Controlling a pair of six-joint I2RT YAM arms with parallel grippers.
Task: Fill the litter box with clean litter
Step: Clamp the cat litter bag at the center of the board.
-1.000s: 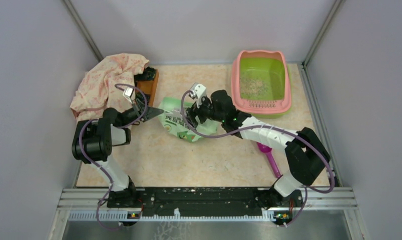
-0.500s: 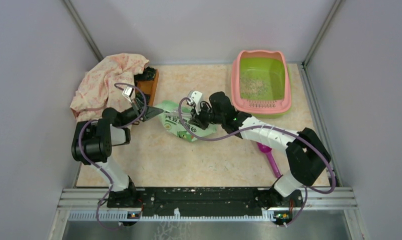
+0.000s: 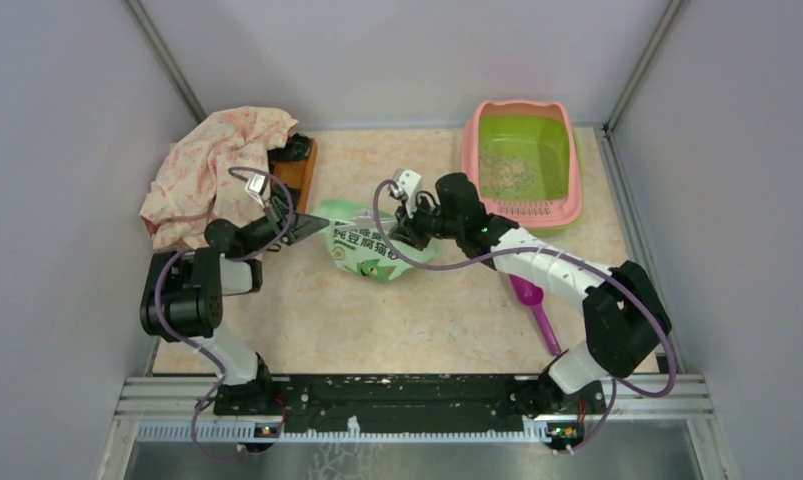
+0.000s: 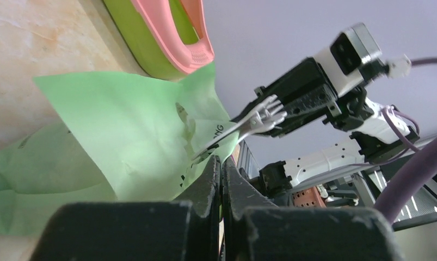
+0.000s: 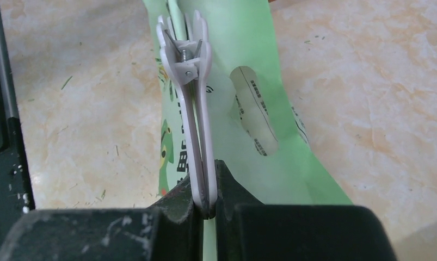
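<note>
Top external: litter box sits at the far right corner of the table. A thin patch of clean litter lies in its basin, well apart from both claws. Bare tabletop runs along the near edge.

Left wrist: left claw is pinched shut on the green bag.

Right wrist: right claw clamps a white clip that touches that bag.

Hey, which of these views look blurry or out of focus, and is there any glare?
Left wrist view: the left tool is dark and blurred, the green bag glows bright. Right wrist view: the right tool is soft, the white clip sharp. Top view: even light, no glare.
</note>
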